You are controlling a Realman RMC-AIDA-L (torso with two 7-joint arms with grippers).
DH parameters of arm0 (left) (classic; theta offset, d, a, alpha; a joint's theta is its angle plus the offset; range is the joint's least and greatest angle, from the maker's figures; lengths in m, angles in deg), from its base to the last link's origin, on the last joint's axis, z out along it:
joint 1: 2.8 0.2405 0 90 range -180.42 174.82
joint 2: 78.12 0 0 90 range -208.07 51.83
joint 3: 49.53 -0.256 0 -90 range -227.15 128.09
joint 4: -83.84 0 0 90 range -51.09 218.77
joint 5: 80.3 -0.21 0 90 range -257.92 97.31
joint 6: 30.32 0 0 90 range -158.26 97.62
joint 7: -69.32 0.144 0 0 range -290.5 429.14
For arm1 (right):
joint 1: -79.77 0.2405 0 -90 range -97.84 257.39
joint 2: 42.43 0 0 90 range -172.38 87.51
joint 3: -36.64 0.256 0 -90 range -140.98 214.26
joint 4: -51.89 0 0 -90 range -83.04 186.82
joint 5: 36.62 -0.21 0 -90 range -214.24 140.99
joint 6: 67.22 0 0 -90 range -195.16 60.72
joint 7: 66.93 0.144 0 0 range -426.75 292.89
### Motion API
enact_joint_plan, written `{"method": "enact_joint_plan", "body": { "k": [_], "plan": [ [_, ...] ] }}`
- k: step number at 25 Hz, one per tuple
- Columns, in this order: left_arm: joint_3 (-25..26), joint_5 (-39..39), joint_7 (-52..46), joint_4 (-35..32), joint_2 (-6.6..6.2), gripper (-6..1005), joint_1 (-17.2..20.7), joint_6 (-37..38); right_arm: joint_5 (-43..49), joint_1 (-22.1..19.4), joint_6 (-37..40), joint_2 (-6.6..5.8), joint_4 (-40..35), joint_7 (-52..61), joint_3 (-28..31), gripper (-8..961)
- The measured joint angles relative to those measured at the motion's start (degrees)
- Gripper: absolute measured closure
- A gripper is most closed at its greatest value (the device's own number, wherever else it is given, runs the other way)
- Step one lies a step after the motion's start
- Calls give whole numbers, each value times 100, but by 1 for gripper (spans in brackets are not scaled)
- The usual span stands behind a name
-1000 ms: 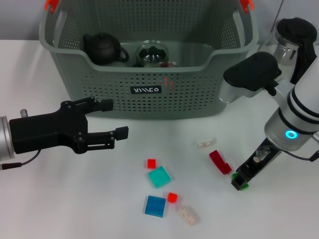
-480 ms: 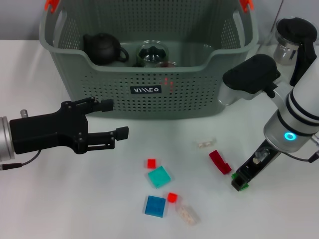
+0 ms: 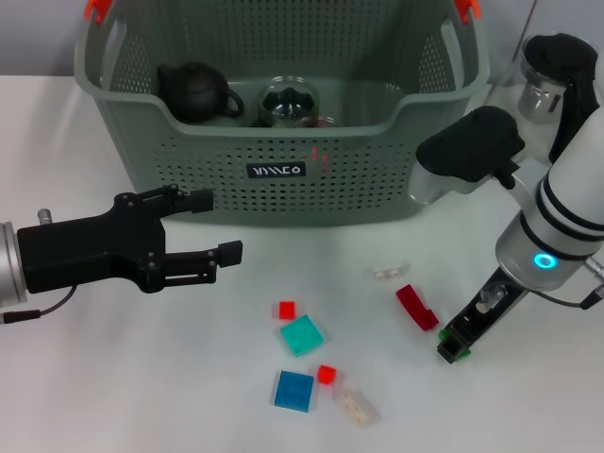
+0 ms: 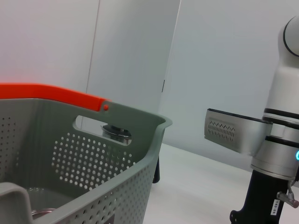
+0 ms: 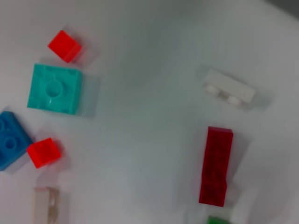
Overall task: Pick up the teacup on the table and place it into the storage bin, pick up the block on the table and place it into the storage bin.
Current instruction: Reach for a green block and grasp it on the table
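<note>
On the white worktop (image 3: 113,377), the right gripper (image 3: 457,343) stands with jaws part open around a small green block (image 3: 460,352), at three o'clock of a dark red brick (image 3: 416,307). The left gripper (image 3: 209,226), jaws wide and empty, hovers at seven o'clock of the grey-green perforated plastic storage bin (image 3: 283,175).

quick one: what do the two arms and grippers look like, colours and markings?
Left gripper: matte black, two long parallel fingers, silver wrist collar, thin black cable trailing. Right arm: glossy white with black bands, a glowing cyan ring light and a black-topped module; right gripper is black.

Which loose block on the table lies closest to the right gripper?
The small green block, right at the right gripper tip; the long dark red block lies farther off.
</note>
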Motion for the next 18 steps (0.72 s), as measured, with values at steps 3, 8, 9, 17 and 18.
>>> {"method": "enact_joint_plan", "body": {
  "k": [3, 8, 9, 17, 18],
  "plan": [
    [0, 0, 0, 0, 0, 139, 0, 0, -1, 1, -1, 2, 0, 7, -101, 441],
    [0, 0, 0, 0, 0, 139, 0, 0, -8, 10, -17, 3, -8, 42, -203, 479],
    [0, 0, 0, 0, 0, 139, 0, 0, -14, 10, -18, 2, -19, 44, -204, 496],
    [1, 0, 10, 0, 0, 139, 6, 0, -36, 15, 17, 2, -36, 48, -199, 643],
    [7, 0, 14, 0, 0, 139, 8, 0, -36, 16, 20, 3, -38, 48, -198, 662]
  ]
}}
